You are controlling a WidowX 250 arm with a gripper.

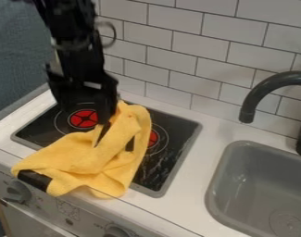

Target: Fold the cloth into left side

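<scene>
Yellow cloth, one, lying in folds across the hob, gripper at its raised end

Item: black gripper, hanging over the hob and meeting the cloth's upper folds. Whether it is standing open or closed, or gripping the fabric, I cannot tell (the folds are hiding too much).

Item: black robot arm, coming in from the upper left and bearing the gripper; a thin dark loop is curving out from its side.

Item: yellow cloth, crumpled. Its narrow upper end is rising beside the gripper, towards the hob's back edge; its broad lower part is spreading over the hob's front edge and lapping over the worktop's front edge. A black piece, kind unclear, is showing at its front left corner.

Item: black hob, grey-rimmed, sitting in the worktop. Its left burner, red-centred, is lying beside the cloth; its right burner, likewise red, is showing partly from under the other side.

Item: white worktop, running along the wall of white tiles. Below its front edge, two grey knobs, left and right, are projecting from the panel.

Item: grey sink, occupying the worktop's right part, with a dark tap arching above.
</scene>
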